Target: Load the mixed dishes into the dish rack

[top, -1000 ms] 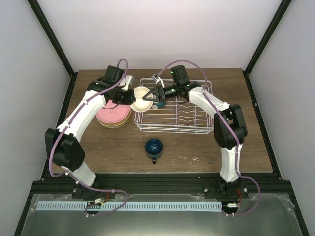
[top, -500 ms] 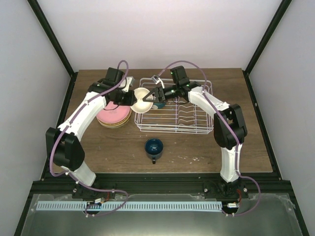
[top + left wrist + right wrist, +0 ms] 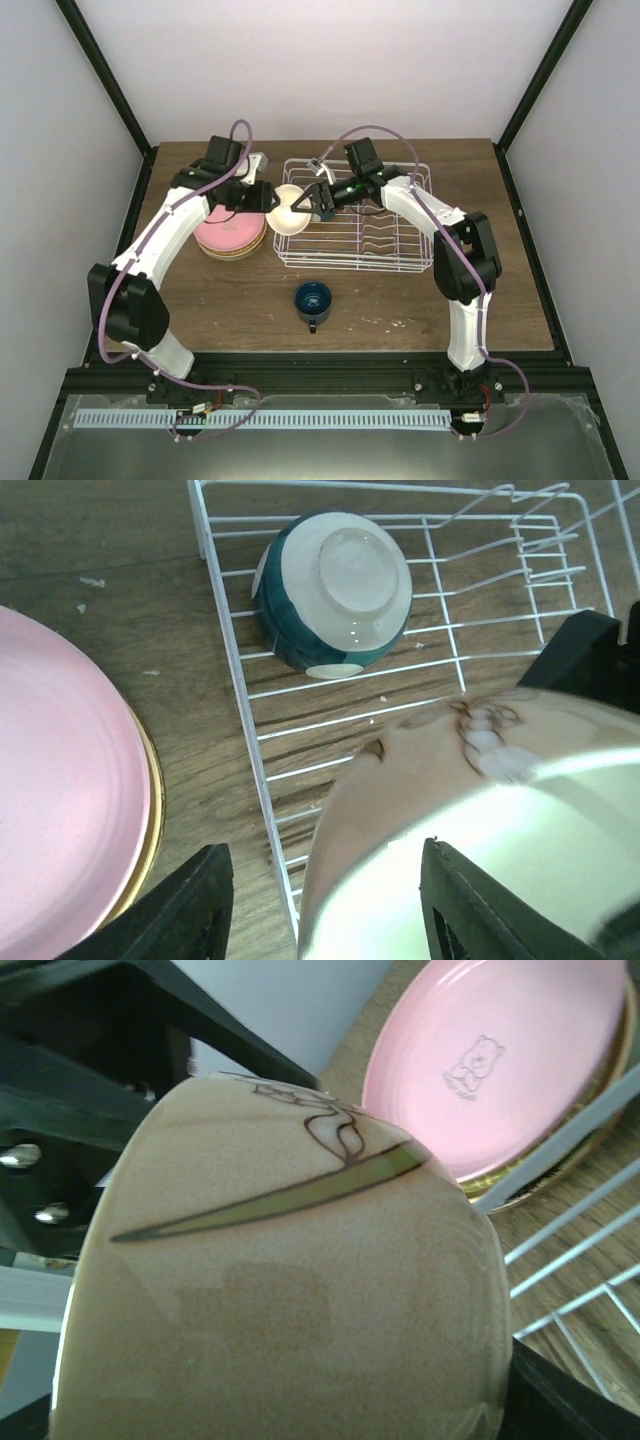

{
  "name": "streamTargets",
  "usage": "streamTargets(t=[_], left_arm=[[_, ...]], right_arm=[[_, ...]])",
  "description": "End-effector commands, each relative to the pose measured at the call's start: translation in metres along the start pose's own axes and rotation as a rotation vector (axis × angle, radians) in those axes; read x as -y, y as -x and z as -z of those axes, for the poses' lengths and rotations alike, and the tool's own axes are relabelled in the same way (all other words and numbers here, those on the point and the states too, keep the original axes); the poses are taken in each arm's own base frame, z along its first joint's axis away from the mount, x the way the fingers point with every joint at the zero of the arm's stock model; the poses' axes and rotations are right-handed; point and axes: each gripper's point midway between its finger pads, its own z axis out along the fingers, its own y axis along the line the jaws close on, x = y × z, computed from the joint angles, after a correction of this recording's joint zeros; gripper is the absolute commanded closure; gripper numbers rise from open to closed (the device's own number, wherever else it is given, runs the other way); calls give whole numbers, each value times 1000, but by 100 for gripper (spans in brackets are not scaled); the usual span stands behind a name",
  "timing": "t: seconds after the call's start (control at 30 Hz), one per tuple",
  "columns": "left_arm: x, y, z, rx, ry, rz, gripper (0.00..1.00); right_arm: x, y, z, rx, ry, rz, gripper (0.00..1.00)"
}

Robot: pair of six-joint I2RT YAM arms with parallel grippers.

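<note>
A: Where's the cream bowl [image 3: 290, 205]?

B: Centre-left of the top view, off the table, tilted, over the left edge of the dish rack [image 3: 400, 262], between both claws.

A: Claws?

B: The left gripper [image 3: 260, 196] has its fingers [image 3: 190, 905] parted. One finger is clear of the bowl wall, so I judge it's holding nothing. The right gripper [image 3: 314, 200] is spread wide and clamped on the bowl; the bowl fills the right wrist view.

A: Step?

B: It looks like a handover, with the right gripper to place the bowl. The left one should back out toward the left of the frame without clipping the rim. The right one should then carry the bowl further over the rack and lower it onto bare wires, away from the white-and-blue bowl [image 3: 335, 592], which sits upside down in the rack's upper-left corner. It should let go only once the bowl rests on the wires.

A: What's not loaded?

B: The pink plate [image 3: 225, 235] stacked on the tan-yellow plate [image 3: 152, 810], left of the rack, and the mug [image 3: 312, 298] below the rack.

A: Any text?

B: No brand is readable. There's a bear outline [image 3: 472, 1060] on the pink plate with tiny lettering under it, too small to read. The bowl has a painted leaf motif [image 3: 300, 1185].
</note>
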Motion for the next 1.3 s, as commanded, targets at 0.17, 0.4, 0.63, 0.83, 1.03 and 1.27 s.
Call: streamTargets(t=[0.17, 0.4, 0.63, 0.83, 1.03, 1.27], left_arm=[[16, 13, 68, 90, -90, -27, 38], [0, 22, 108, 167, 7, -22, 37], [-17, 20, 108, 155, 104, -30, 37], [-19, 16, 101, 147, 92, -33, 37], [-21, 9, 99, 150, 96, -31, 37], [-27, -1, 104, 164, 128, -34, 37]], right_arm=[[-29, 32, 24, 40, -150, 130, 64], [-19, 46, 49, 64, -391, 92, 63], [5, 44, 81, 56, -759, 47, 63], [11, 23, 82, 5, -1026, 67, 63], [14, 14, 82, -27, -1223, 96, 63], [33, 3, 72, -112, -1427, 147, 63]])
